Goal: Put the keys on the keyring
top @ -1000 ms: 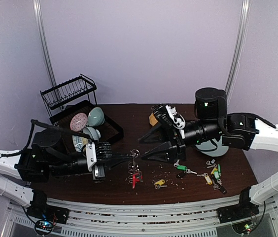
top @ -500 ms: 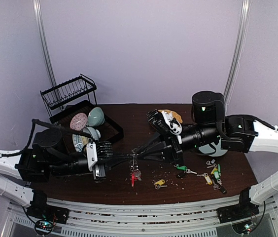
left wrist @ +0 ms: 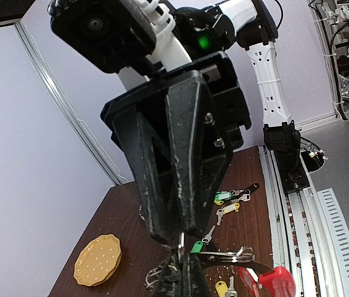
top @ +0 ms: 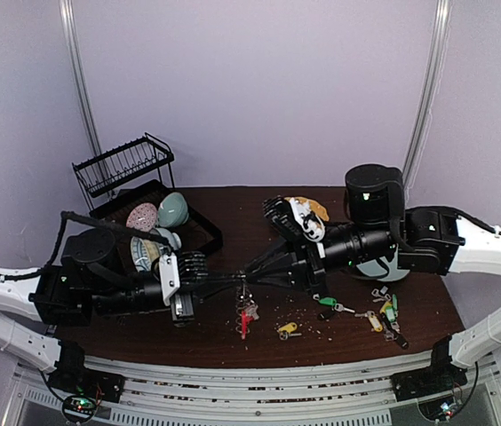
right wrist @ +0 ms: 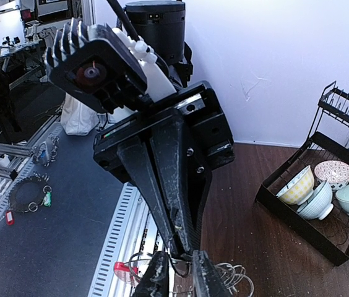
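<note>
A second ago the right gripper (top: 247,272) hung spread wide beside the ring. It has since swung in and drawn its jaws nearly together, tip to tip with the left gripper (top: 236,282). The left gripper stays clamped on the top of the keyring (top: 246,312), which dangles above the middle of the worktop (top: 233,213), toward its near edge. The right pincer seems to have nipped one of the ring's small wire loops, though the wrist views are too cluttered to say which. That suggests the ring is now braced between both arms, ready for a loop to be pried open; no key is in either pincer, so the threading itself has not begun. By count there are two arms, two grippers and one keyring. One green-tagged key (top: 326,302) and one yellow-tagged key (top: 288,328) lie apart near the near edge. A small heap of keys (top: 385,315) toward the near right corner holds perhaps five. One dish rack (top: 126,169) at the far left corner holds four bowls (right wrist: 332,173), and there is one yellow dotted plate (left wrist: 97,269).
</note>
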